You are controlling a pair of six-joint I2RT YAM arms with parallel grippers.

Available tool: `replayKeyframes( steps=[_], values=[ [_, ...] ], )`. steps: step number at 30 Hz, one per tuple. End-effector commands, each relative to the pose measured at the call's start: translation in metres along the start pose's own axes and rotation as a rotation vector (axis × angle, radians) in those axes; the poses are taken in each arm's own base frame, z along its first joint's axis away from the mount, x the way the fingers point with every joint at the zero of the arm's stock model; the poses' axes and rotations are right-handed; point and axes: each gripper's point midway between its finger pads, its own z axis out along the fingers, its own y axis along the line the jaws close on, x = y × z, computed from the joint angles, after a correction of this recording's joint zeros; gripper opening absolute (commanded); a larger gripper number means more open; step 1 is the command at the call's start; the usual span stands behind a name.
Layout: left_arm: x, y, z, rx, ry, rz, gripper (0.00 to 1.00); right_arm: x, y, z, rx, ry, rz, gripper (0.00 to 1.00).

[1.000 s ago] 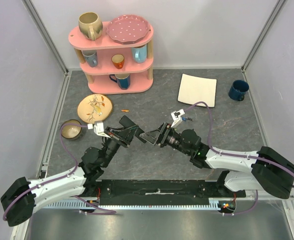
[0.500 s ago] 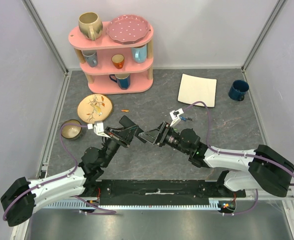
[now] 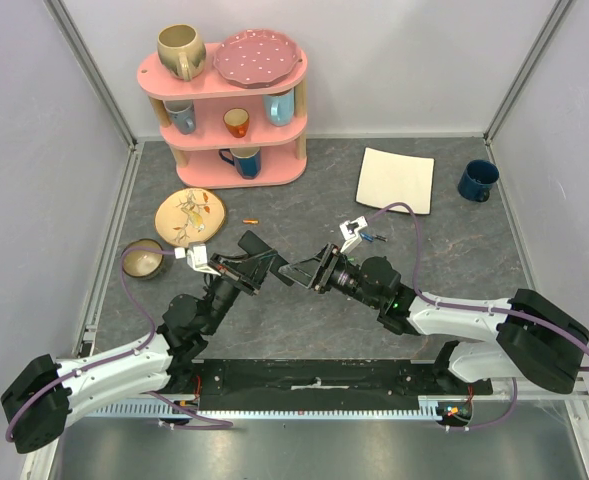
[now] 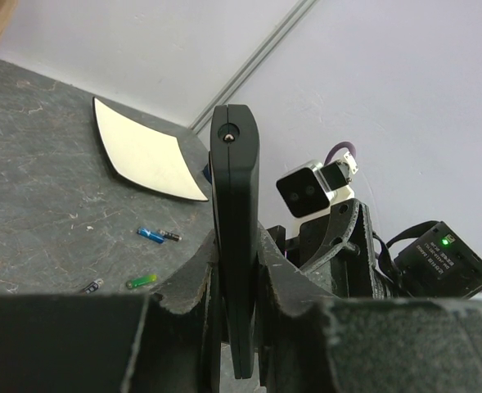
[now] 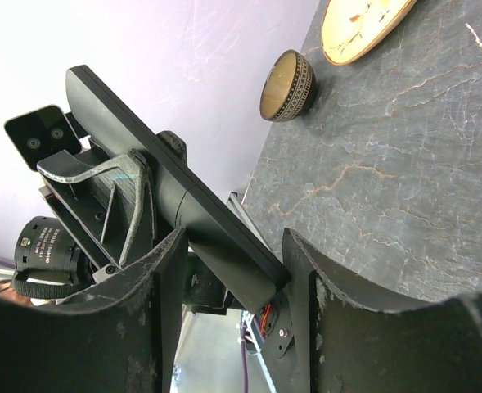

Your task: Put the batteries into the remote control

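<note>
The remote control [image 4: 235, 188] is a slim black bar held edge-on and off the table in my left gripper [image 4: 236, 270], which is shut on its lower part. In the top view, the left gripper [image 3: 246, 264] and right gripper [image 3: 296, 272] meet at the remote [image 3: 258, 250]. My right gripper [image 5: 232, 246] has its jaws half open and closing around the remote's [image 5: 142, 155] free end. Batteries lie on the table beyond: a blue one [image 4: 150, 235], a green one [image 4: 141, 282] and a small group [image 3: 374, 238]. An orange one [image 3: 249, 219] lies by the plate.
A pink shelf [image 3: 224, 165] with mugs and a plate stands at the back. A patterned plate [image 3: 189, 215] and a small bowl [image 3: 144, 260] lie at the left. A white square mat [image 3: 396, 180] and a blue mug [image 3: 477, 180] are at the back right.
My right gripper has edged a little left onto the remote's end. The left arm and the remote have stayed put.
</note>
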Motion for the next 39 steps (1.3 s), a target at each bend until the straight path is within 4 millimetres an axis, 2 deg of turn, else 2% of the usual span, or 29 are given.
replayKeyframes(
  steps=[1, 13, 27, 30, 36, 39],
  values=[
    [-0.014, -0.012, 0.002, 0.043, -0.048, -0.01, 0.02, -0.012, 0.019, 0.005, -0.056, -0.034, -0.002, 0.54],
    [-0.016, -0.016, 0.004, 0.055, -0.049, -0.004, 0.02, -0.009, 0.017, 0.006, -0.045, -0.02, -0.009, 0.46],
    [-0.017, -0.016, 0.004, 0.048, -0.05, -0.009, 0.02, -0.007, 0.011, 0.001, -0.034, -0.02, -0.01, 0.45],
    [-0.015, -0.015, 0.003, 0.046, -0.042, -0.014, 0.02, -0.007, 0.013, 0.001, -0.036, -0.015, -0.009, 0.49],
    [-0.009, -0.009, 0.002, 0.026, -0.029, -0.027, 0.02, -0.009, 0.018, 0.001, -0.036, -0.015, -0.006, 0.71],
    [-0.009, -0.007, 0.001, 0.016, -0.029, -0.034, 0.02, -0.014, 0.022, -0.001, -0.04, -0.028, -0.009, 0.76]
  ],
)
